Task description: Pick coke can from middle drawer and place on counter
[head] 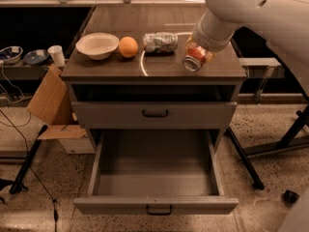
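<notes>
The red coke can [195, 57] is tilted, its silver end facing me, over the right part of the counter [111, 66]. My gripper [199, 50] is at the end of the white arm coming from the upper right and is opening around the can; the arm hides most of it. The middle drawer [157, 178] is pulled out below, showing a bare grey floor and a dark handle on its front.
On the counter stand a white bowl [97, 45], an orange [128, 47] and a pale silver can lying on its side [160, 42]. A shut drawer front [154, 113] sits above the open one. A cardboard box [46, 100] and black stand legs are on the left floor.
</notes>
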Controlling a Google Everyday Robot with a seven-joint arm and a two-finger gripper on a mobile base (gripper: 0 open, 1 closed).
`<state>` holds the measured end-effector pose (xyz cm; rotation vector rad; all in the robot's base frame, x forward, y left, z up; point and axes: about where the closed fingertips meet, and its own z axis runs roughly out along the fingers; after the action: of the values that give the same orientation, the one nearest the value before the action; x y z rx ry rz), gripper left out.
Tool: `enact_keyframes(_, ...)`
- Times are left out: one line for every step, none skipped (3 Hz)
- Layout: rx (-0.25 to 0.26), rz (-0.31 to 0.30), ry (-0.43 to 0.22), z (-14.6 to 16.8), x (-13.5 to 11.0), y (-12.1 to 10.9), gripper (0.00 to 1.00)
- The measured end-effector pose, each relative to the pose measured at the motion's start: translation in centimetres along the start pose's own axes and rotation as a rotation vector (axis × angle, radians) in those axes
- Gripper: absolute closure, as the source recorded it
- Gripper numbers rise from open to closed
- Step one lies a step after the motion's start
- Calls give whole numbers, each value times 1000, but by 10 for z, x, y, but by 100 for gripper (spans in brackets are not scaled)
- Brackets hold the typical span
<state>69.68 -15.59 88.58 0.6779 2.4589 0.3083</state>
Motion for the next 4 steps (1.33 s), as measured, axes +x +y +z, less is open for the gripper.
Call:
enact_keyframes(2, 37, -11, 12, -5, 1, 58)
enact_keyframes(9, 60, -15, 21, -6, 2, 35)
enact_keyframes(16, 75, -12, 27, -7, 3, 12)
enact_keyframes(25, 88, -7, 30, -7, 1, 0)
